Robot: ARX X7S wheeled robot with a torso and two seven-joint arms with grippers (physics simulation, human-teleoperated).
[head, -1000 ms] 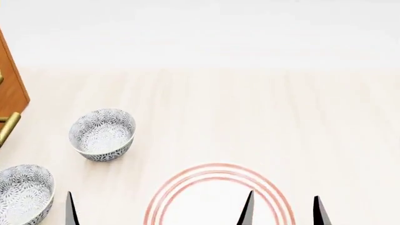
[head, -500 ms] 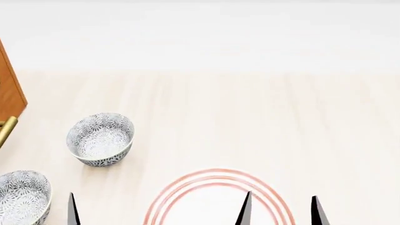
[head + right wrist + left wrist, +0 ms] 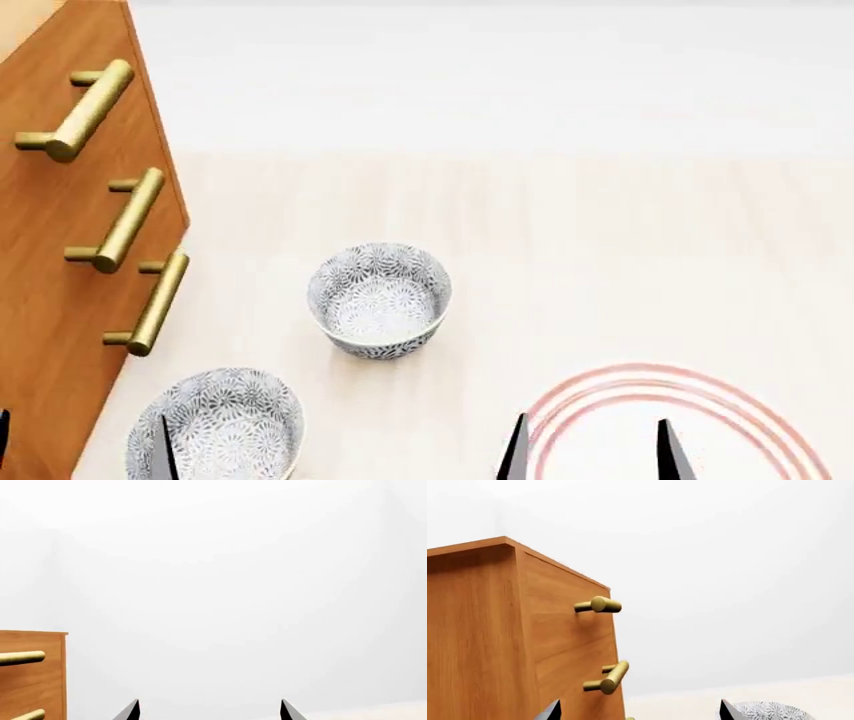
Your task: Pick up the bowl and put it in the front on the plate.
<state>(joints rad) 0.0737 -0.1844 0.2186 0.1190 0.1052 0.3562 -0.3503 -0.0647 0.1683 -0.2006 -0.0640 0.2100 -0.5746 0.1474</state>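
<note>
At the far left stands a wooden drawer cabinet (image 3: pixel 54 260) with three brass bar handles (image 3: pixel 127 220); just right of it, at the near edge, sits a patterned bowl (image 3: pixel 220 430) with the left gripper (image 3: pixel 80 450) over it, fingertips spread wide and holding nothing. Farther back and to the right, the bowl (image 3: pixel 380 298) stands upright on the pale tabletop (image 3: pixel 601 230), apart from everything. At the near right lies the plate (image 3: pixel 694 410), and the right gripper (image 3: pixel 587 455) hovers above its left part, fingers parted and empty.
</note>
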